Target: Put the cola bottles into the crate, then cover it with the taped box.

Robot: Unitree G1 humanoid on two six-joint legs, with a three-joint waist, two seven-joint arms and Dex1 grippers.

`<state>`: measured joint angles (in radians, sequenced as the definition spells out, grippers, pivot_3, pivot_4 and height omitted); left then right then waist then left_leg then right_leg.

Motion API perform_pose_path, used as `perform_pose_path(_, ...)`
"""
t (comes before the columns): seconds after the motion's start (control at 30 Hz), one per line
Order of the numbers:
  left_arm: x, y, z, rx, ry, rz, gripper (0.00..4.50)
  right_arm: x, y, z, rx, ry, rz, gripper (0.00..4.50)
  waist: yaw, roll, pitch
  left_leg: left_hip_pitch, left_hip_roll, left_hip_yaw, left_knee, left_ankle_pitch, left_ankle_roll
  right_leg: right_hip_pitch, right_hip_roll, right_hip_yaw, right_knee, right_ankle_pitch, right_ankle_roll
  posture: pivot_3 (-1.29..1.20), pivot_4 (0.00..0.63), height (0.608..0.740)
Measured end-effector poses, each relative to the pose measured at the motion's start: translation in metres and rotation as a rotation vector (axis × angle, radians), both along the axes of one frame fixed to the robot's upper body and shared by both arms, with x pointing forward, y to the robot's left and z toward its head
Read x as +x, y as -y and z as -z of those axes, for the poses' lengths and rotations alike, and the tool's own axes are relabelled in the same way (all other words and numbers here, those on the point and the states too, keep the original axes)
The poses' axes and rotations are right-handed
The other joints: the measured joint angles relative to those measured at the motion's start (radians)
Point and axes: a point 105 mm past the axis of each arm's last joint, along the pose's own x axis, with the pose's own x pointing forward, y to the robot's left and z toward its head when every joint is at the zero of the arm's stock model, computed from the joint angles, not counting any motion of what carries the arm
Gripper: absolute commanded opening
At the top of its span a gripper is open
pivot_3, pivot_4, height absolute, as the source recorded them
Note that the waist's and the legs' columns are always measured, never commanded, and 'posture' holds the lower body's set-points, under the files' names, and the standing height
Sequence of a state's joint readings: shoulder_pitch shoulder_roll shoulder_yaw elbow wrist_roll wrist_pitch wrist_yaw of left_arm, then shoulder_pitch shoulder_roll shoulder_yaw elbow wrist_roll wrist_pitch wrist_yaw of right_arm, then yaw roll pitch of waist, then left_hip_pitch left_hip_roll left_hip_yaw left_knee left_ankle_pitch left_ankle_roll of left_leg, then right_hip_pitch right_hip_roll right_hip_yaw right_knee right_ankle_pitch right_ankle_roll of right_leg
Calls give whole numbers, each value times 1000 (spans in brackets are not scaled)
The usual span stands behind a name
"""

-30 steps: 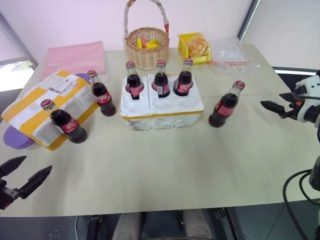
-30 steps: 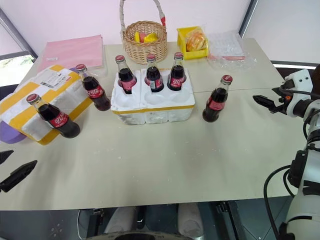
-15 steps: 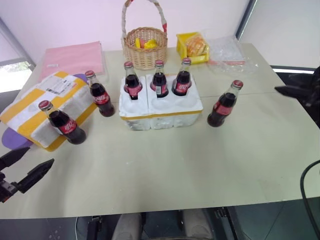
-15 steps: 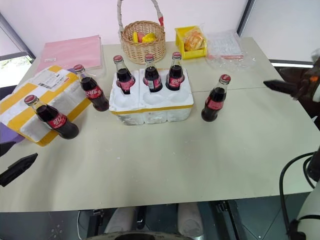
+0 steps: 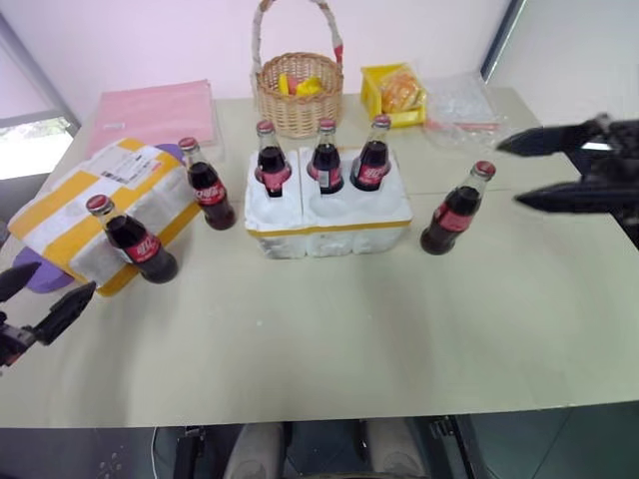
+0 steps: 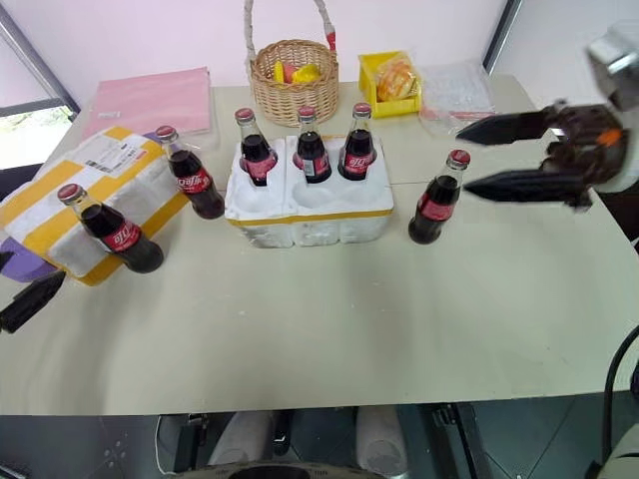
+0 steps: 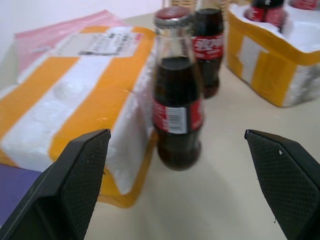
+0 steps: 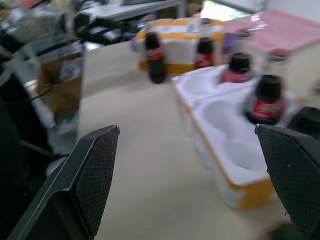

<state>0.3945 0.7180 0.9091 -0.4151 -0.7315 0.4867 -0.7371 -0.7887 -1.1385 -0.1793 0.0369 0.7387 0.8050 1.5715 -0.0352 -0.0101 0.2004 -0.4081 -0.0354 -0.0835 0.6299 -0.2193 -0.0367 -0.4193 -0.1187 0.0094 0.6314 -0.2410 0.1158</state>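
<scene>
The crate (image 5: 329,218) stands mid-table with three cola bottles (image 5: 326,160) upright in its back wells; the front wells are empty. A fourth bottle (image 5: 454,212) stands loose to the crate's right. My right gripper (image 6: 463,163) hovers open just right of it, pointing left, fingers one above the other. Two more bottles (image 5: 208,188) (image 5: 135,241) stand against the taped box (image 5: 95,210) on the left. My left gripper (image 5: 65,277) is open and low at the left edge, facing the nearer bottle (image 7: 177,100) with a gap between them.
A wicker basket (image 5: 297,95), a yellow bin (image 5: 392,92) and a clear plastic bag (image 5: 457,98) line the back edge. A pink folder (image 5: 155,115) lies back left. A purple piece (image 5: 35,274) pokes out under the taped box. Bare tabletop spans the front.
My right gripper has risen and swung in from the right edge, now pointing left beside the loose bottle. The left gripper has crept slightly forward and up. Both stay open.
</scene>
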Motion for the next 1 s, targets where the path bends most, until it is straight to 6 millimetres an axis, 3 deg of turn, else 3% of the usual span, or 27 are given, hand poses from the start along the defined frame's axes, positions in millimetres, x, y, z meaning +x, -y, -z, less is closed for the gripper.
perform_pose_path(0.23, 25, 4, 5, 31, 49, -30, 4500, -3, -13, 6, -2, 7, -30, 4443, 22, -1, -1, 0, 0, 0, 0, 0, 0, 0, 0, 0, -1, 1, 0, 0, 150, 738)
perform_pose_path(0.4, 43, 25, 20, -3, 41, 25, 4500, -3, -19, 8, 26, -2, -42, 4443, 23, -1, 0, 0, 0, 0, 0, 0, 0, 0, 0, 0, -1, 2, 0, 0, 150, 738)
perform_pose_path(0.6, 50, 31, 24, -27, 37, 47, 4500, -3, -21, 8, 35, -8, -30, 4443, 21, -1, 0, 0, 0, 1, 0, 0, 0, 0, 0, 0, -1, 2, 1, 0, 150, 738)
perform_pose_path(0.77, 56, 30, 43, -76, -13, 45, 4500, -3, -22, 6, 52, -20, -25, 4443, 23, -2, 0, 0, 0, 1, 0, 0, 0, 0, 0, 0, -1, 2, 1, 0, 150, 738)
perform_pose_path(1.0, 72, 41, 47, -93, -1, 79, 4500, -3, -22, 2, 70, -15, -16, 4443, 24, -2, 0, 0, 0, 0, 0, 0, 0, 0, 0, 0, -1, 2, 1, 0, 150, 738)
